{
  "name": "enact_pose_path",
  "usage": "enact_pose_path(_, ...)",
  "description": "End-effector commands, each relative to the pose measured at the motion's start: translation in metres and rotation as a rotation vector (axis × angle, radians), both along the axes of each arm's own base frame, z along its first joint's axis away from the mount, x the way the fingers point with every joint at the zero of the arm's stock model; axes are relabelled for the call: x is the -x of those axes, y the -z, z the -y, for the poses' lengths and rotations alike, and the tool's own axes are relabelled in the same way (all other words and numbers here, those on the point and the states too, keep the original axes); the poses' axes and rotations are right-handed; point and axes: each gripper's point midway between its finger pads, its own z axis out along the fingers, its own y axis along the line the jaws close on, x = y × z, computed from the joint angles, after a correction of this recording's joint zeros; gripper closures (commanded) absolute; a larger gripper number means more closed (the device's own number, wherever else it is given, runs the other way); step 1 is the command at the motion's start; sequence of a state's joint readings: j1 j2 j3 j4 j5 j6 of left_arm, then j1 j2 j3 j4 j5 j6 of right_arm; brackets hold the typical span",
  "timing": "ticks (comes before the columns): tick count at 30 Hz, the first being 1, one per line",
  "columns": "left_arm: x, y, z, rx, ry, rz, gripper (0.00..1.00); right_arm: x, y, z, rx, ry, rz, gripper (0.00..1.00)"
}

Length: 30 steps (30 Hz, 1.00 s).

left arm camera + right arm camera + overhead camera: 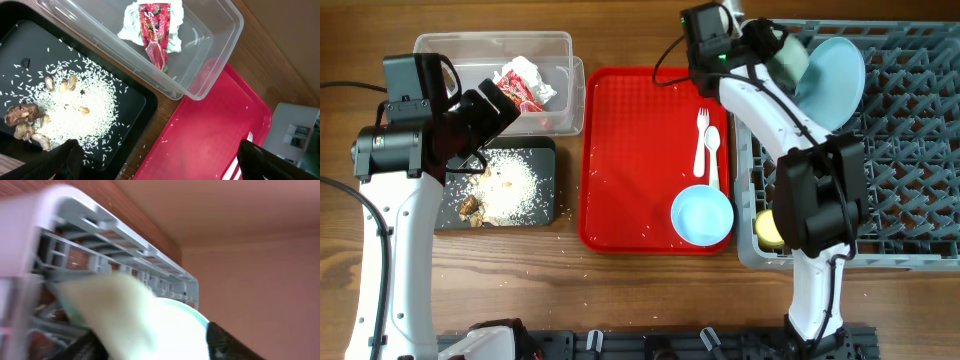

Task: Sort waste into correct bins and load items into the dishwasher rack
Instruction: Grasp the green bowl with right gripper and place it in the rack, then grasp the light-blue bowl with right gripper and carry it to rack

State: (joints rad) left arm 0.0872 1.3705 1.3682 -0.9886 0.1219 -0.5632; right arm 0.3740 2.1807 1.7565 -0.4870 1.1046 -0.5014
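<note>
The clear tub holds the white napkin and red wrapper. The black tray holds rice and brown scraps. My left gripper is open and empty, above the tray's far edge by the tub; in the left wrist view its fingers are wide apart. My right gripper is over the rack's far left corner. Its fingers are apart around the blurred pale green bowl, which leans by the upright blue plate. The yellow cup is in the rack.
The red serving tray lies between the bins and the rack. It carries the white fork and spoon, the light blue bowl and a few stray rice grains. Loose grains also lie on the wood beside the black tray.
</note>
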Motion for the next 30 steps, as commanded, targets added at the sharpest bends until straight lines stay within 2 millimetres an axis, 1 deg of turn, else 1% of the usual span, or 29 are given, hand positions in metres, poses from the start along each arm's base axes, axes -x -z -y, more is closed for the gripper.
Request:
enact_pose_path(1, -0.001, -0.002, -0.001, 0.008, -0.004, 0.006, 0.00, 0.002, -0.001, -0.031, -0.022, -0.066, 0.004, 0.34)
enact_pose_path(4, -0.001, -0.002, -0.001, 0.008, -0.004, 0.005, 0.00, 0.006, -0.017, -0.048, -0.035, -0.100, 0.033, 0.30)
enact_pose_path(5, -0.001, -0.002, -0.001, 0.008, -0.004, 0.006, 0.00, 0.008, -0.028, -0.049, -0.044, -0.105, 0.053, 0.29)
enact_pose_path(8, -0.001, -0.002, -0.001, 0.007, -0.004, 0.006, 0.00, 0.015, -0.054, -0.050, -0.099, -0.119, 0.096, 0.26)
enact_pose_path(9, -0.001, -0.002, -0.001, 0.008, -0.004, 0.006, 0.00, 0.021, -0.059, -0.053, -0.175, -0.129, 0.107, 0.23)
enact_pose_path(10, -0.001, -0.002, -0.001, 0.008, -0.004, 0.005, 0.00, 0.031, -0.058, -0.061, -0.270, -0.149, 0.086, 0.18)
enact_pose_path(11, -0.001, -0.002, -0.001, 0.008, -0.004, 0.005, 0.00, 0.043, -0.051, -0.071, -0.374, -0.177, 0.034, 0.16)
enact_pose_path(12, -0.001, -0.002, -0.001, 0.008, -0.004, 0.005, 0.00, 0.061, -0.041, -0.085, -0.516, -0.210, -0.057, 0.14)
enact_pose_path(13, -0.001, -0.002, -0.001, 0.007, -0.004, 0.005, 0.00, 0.083, -0.031, -0.102, -0.666, -0.228, -0.152, 0.14)
enact_pose_path(15, -0.001, -0.002, -0.001, 0.008, -0.004, 0.005, 0.00, 0.140, -0.016, -0.140, -0.986, -0.225, -0.399, 0.26)
enact_pose_path(16, -0.001, -0.002, -0.001, 0.008, -0.004, 0.006, 0.00, 0.168, -0.011, -0.156, -1.096, -0.218, -0.529, 0.29)
enact_pose_path(17, -0.001, -0.002, -0.001, 0.008, -0.004, 0.005, 0.00, 0.201, -0.008, -0.170, -1.219, -0.163, -0.678, 0.42)
enact_pose_path(18, -0.001, -0.002, -0.001, 0.007, -0.004, 0.006, 0.00, 0.215, -0.006, -0.175, -1.267, -0.117, -0.736, 0.48)
enact_pose_path(19, -0.001, -0.002, -0.001, 0.007, -0.004, 0.005, 0.00, 0.226, -0.001, -0.178, -1.297, -0.059, -0.770, 0.53)
enact_pose_path(20, -0.001, -0.002, -0.001, 0.008, -0.004, 0.006, 0.00, 0.236, 0.007, -0.175, -1.291, 0.021, -0.783, 0.56)
enact_pose_path(22, -0.001, -0.002, -0.001, 0.007, -0.004, 0.006, 0.00, 0.253, 0.028, -0.154, -1.188, 0.257, -0.728, 0.57)
enact_pose_path(23, -0.001, -0.002, -0.001, 0.007, -0.004, 0.005, 0.00, 0.261, 0.035, -0.148, -1.145, 0.322, -0.709, 0.55)
enact_pose_path(26, -0.001, -0.002, -0.001, 0.008, -0.004, 0.006, 0.00, 0.284, 0.051, -0.150, -1.082, 0.392, -0.727, 0.50)
enact_pose_path(28, -0.001, -0.002, -0.001, 0.008, -0.004, 0.005, 0.00, 0.294, 0.059, -0.147, -1.038, 0.426, -0.719, 0.49)
enact_pose_path(30, -0.001, -0.002, -0.001, 0.008, -0.004, 0.006, 0.00, 0.306, 0.068, -0.135, -0.961, 0.484, -0.695, 0.49)
